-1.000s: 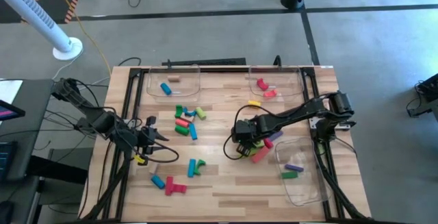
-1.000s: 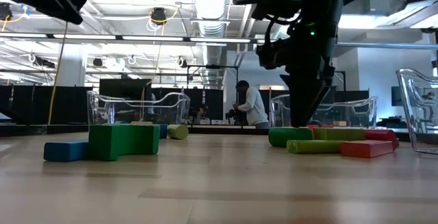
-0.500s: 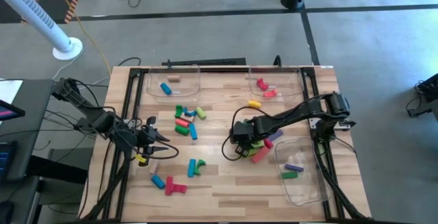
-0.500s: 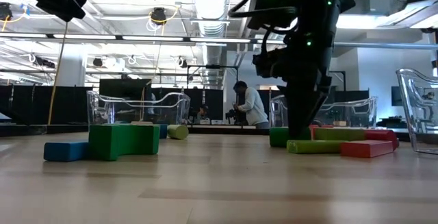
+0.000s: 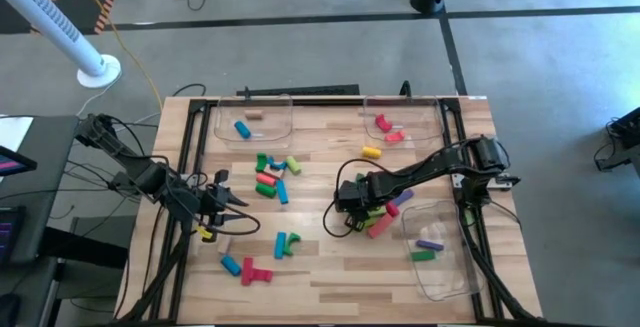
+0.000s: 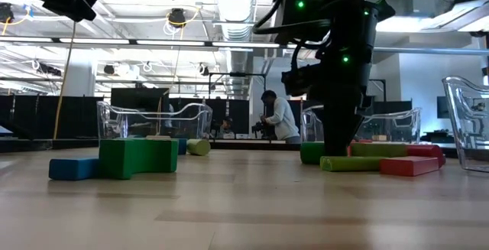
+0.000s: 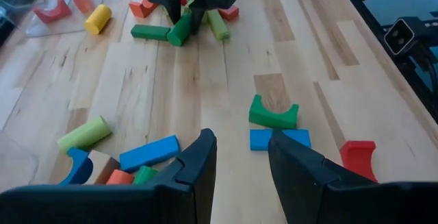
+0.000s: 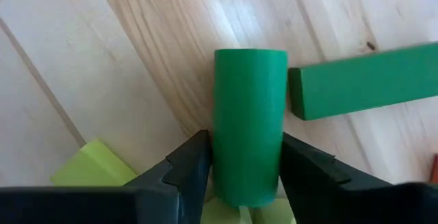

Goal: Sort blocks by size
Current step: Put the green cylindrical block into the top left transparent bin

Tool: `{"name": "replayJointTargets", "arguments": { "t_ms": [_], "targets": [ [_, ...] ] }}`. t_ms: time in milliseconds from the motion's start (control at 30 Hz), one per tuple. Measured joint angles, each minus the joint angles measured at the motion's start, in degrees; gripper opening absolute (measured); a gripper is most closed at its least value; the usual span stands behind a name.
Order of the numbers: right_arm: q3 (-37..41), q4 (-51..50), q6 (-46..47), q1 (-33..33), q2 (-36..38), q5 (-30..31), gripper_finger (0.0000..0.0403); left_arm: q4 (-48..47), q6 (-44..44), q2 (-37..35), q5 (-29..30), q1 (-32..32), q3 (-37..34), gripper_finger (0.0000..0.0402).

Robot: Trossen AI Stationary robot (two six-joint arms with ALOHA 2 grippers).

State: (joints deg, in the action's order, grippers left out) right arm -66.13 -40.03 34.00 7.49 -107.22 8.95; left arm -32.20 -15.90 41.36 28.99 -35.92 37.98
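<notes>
Green cylinder (image 8: 249,125) snug between the right claw's (image 8: 239,166) fingers, both sides touching; left claw (image 7: 239,159) part-open, empty.

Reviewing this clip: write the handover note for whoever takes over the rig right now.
Right gripper: fingers either side of a green cylinder in the pile right of centre, touching it.
Left gripper: empty, slightly open, waiting over the left side.
Blocks: a few sit in the two far trays and the right tray.
Left: most loose blocks on the table.
</notes>
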Motion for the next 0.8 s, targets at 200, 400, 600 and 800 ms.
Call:
{"name": "replayJointTargets", "arguments": {
  "t_ms": [200, 400, 600, 800],
  "targets": [
    [0.00, 0.36, -1.09, 0.46, 0.02, 0.21, 0.0156, 0.23, 6.21, 0.00, 0.18, 0.00, 0.00, 0.0126],
    [0.00, 1.19, -1.44, 1.39, 0.02, 0.32, 0.0161, 1.26, 12.73, 1.58, 1.65, 0.02, 0.07, 0.0126],
    [-0.79, 1.97, -1.68, 2.07, 0.02, -0.02, 0.0161, 5.54, 22.10, 6.68, 7.56, 0.04, 0.09, 0.0126],
    [-3.66, 1.90, -3.84, 2.78, 0.02, -0.09, 0.0161, 11.04, 31.80, 12.17, 11.46, 1.44, 0.09, 0.0126]
  ]
}}
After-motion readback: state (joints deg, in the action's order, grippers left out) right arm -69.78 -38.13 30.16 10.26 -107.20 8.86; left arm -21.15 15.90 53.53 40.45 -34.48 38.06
